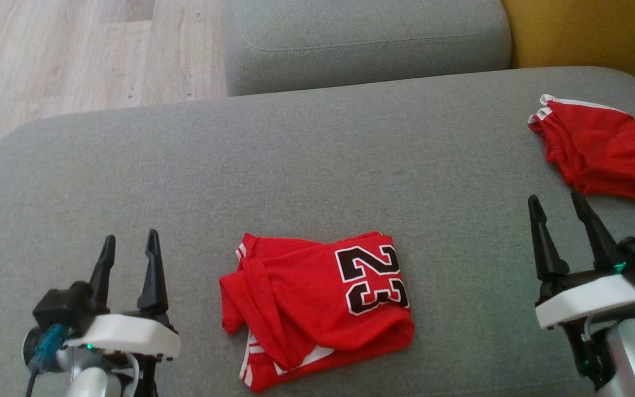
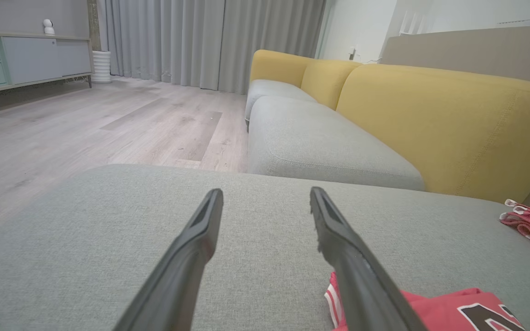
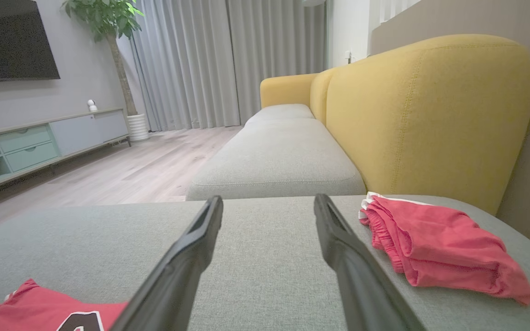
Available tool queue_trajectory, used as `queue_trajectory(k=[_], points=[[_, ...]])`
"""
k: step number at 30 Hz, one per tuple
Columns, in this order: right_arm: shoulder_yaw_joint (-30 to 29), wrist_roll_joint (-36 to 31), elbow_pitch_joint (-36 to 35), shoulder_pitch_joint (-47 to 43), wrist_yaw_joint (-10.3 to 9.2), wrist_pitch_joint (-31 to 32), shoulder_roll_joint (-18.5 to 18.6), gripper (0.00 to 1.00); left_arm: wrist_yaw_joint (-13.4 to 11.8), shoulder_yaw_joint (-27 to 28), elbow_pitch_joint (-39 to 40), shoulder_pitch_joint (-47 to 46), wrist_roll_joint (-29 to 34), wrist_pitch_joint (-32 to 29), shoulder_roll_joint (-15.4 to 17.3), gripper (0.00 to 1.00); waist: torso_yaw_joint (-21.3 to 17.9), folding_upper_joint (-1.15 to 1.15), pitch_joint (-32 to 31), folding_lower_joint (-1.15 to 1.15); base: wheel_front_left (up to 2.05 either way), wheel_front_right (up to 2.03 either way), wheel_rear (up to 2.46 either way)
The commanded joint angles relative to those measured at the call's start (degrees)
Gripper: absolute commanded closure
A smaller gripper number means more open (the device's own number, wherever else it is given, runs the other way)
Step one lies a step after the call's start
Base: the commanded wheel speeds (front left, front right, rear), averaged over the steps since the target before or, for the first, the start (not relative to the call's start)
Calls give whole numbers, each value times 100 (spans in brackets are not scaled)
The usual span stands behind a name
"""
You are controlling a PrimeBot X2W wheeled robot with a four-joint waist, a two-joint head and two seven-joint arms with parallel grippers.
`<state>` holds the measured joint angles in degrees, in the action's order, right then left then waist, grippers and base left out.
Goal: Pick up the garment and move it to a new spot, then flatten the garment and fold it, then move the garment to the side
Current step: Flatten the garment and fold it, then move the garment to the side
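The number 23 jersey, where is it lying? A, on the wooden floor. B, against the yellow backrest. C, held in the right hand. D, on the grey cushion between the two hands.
D: the jersey lies on the grey cushion, between the open left hand and right hand, touching neither.

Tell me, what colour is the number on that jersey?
The number is black, outlined white, on the red jersey; clearest in head view.

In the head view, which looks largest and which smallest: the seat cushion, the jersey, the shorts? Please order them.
1. Seat cushion: by far the largest.
2. Jersey.
3. Shorts: they look somewhat smaller than the jersey, but they lie farther from the camera, so that step is unsure.
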<state>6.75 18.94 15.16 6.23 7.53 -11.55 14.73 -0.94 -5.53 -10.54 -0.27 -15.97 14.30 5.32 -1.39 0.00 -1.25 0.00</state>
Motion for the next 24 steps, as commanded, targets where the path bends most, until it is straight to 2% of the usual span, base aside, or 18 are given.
queue_trajectory(k=[1,11,15,22,23,24], points=[[73,-82,-160,120,-4,-68,43,0,25,260,201,-192,91,70,34,0,3,0,4,0,0,0,0],[245,-232,2,167,-4,-67,-23,0,141,426,102,-196,262,70,-86,0,70,0,5,0,0,0,0],[479,16,52,232,-4,177,-140,0,184,447,59,-214,304,70,-126,0,121,0,1,0,0,0,0],[1291,706,490,823,-4,1370,-286,0,268,436,-8,-299,368,70,-169,0,350,0,40,0,0,0,0],[1461,877,768,987,-4,1845,-342,0,306,431,-53,-336,384,70,-177,0,463,0,47,0,0,0,0],[1511,980,891,1066,-4,2027,-376,0,313,430,-69,-346,391,70,-182,0,517,0,46,0,0,0,0]])
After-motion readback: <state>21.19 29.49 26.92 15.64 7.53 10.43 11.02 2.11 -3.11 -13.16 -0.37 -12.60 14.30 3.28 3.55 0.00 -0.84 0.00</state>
